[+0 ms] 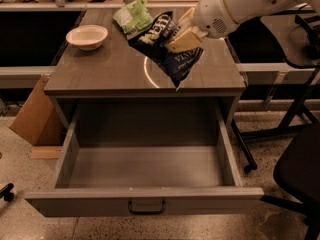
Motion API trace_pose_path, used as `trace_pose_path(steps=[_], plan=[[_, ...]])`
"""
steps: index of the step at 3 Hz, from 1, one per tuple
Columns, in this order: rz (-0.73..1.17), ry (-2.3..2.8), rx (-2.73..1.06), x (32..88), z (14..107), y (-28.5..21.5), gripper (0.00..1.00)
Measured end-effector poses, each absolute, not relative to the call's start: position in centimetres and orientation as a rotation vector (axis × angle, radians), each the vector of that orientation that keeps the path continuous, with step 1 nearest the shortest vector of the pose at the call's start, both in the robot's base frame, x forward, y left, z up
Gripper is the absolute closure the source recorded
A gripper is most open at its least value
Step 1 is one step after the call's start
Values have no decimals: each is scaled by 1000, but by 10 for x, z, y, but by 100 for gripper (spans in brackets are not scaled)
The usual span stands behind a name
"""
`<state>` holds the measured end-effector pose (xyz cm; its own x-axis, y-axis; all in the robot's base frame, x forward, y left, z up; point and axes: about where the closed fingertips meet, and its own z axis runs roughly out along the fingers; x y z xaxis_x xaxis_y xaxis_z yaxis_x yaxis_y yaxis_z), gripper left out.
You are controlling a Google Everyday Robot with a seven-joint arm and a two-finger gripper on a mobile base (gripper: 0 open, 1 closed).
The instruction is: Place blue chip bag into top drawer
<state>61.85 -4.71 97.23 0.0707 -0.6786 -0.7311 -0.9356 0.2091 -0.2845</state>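
My gripper [181, 38] is shut on the blue chip bag [167, 49], a dark navy foil bag with white lettering. It holds the bag tilted in the air above the front right part of the cabinet top [100, 74], the bag's lower corner near the front edge. The top drawer [145, 201] is pulled fully open below, grey, with a small dark handle [146, 206] at its front centre. Its inside shows nothing in it.
A light-green snack bag [132, 16] lies at the back of the cabinet top. A white bowl [87, 36] sits at the back left. A cardboard box [32, 119] leans at the left. A dark chair [300, 169] and metal legs [242, 149] stand at the right.
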Motion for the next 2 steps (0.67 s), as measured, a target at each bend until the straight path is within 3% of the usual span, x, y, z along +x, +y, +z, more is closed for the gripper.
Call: trace_pose_path(steps=[2], plan=[[431,1618,-1676,574,944,-36,100]])
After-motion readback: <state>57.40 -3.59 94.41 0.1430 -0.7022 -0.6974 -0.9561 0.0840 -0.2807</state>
